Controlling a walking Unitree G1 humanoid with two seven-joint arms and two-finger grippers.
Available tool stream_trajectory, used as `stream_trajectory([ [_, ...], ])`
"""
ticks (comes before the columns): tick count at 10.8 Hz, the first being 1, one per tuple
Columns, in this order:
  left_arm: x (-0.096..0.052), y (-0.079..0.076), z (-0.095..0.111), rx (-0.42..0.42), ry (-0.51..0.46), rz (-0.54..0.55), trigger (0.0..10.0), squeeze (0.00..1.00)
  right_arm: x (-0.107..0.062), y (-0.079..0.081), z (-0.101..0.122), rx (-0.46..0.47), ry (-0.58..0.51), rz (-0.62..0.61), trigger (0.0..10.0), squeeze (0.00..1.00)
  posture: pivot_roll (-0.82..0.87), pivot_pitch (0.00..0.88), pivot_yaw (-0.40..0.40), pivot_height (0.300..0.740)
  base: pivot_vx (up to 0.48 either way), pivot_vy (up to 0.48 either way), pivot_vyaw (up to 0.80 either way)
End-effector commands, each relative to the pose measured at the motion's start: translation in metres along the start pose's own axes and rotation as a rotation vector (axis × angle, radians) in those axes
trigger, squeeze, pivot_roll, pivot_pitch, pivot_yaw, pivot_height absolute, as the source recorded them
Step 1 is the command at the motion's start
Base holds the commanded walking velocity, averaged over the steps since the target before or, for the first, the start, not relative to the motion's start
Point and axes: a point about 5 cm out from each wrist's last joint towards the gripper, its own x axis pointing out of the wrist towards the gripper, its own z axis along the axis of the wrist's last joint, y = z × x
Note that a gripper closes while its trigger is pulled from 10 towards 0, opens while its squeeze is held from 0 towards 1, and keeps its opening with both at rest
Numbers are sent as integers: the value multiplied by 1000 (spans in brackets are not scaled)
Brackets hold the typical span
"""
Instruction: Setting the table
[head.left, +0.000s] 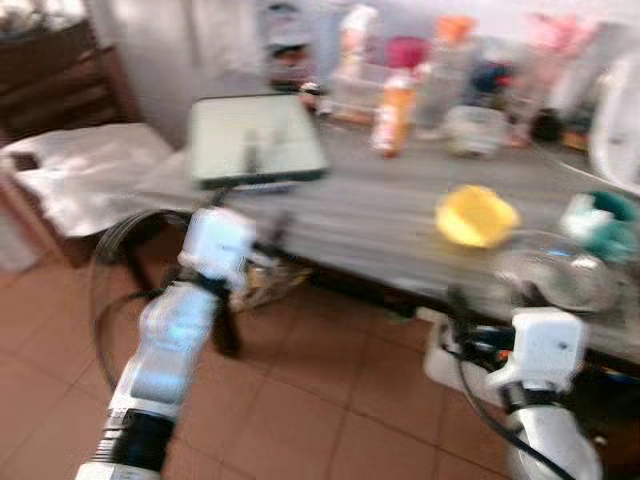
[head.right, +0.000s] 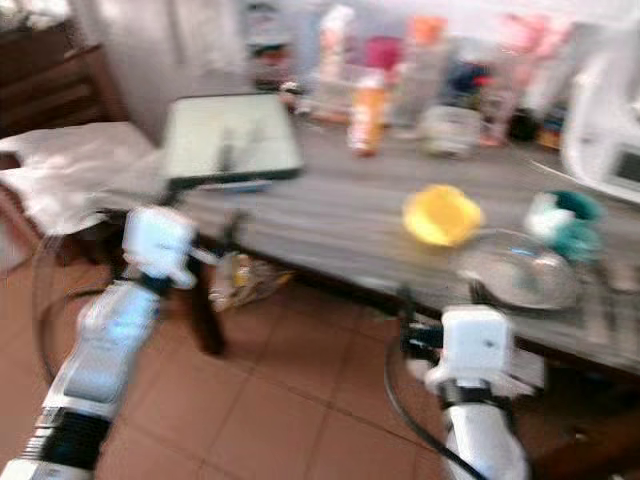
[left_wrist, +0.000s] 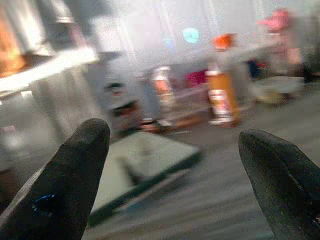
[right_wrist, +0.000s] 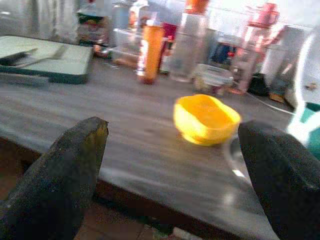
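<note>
Blurred approach, robot short of the table (head.left: 380, 215). Tray (head.left: 255, 140) lies at its far left corner, yellow bowl (right_wrist: 206, 119) mid-table beside a glass plate (head.left: 555, 275). Left gripper (left_wrist: 175, 180) and right gripper (right_wrist: 170, 175) both spread, empty, raised ready before the near edge.

Blurred view. Grey table (head.left: 370, 215) ahead. Yellow bowl (head.left: 475, 215) on it, clear glass bowl (head.left: 555, 275) just beside. Green-rimmed tray (head.left: 255, 140) at table's far left corner. Orange bottle (head.left: 393, 115) among clutter along table's back edge. Both silver arms raised before table's near edge.
</note>
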Motion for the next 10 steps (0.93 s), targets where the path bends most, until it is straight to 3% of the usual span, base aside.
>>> stream_trajectory([
  [1,3,-9,3,-11,-16,-31,10000,0,-1,-6,0,-18,2,-15,10000,0,32,60,-12,740,0,337,0],
  [6,-7,-16,-8,-16,20,-36,10000,0,-3,1,-10,-23,52,24,10000,0,33,70,-16,740,0,0,0],
  [8,-18,-21,-33,-10,113,-32,10000,0,-1,5,-19,-26,87,48,10000,0,36,60,-17,740,0,0,0],
  [10,-37,-30,-72,-28,300,-13,10000,0,-2,9,-49,-23,181,81,10000,0,37,50,-19,740,0,0,0],
])
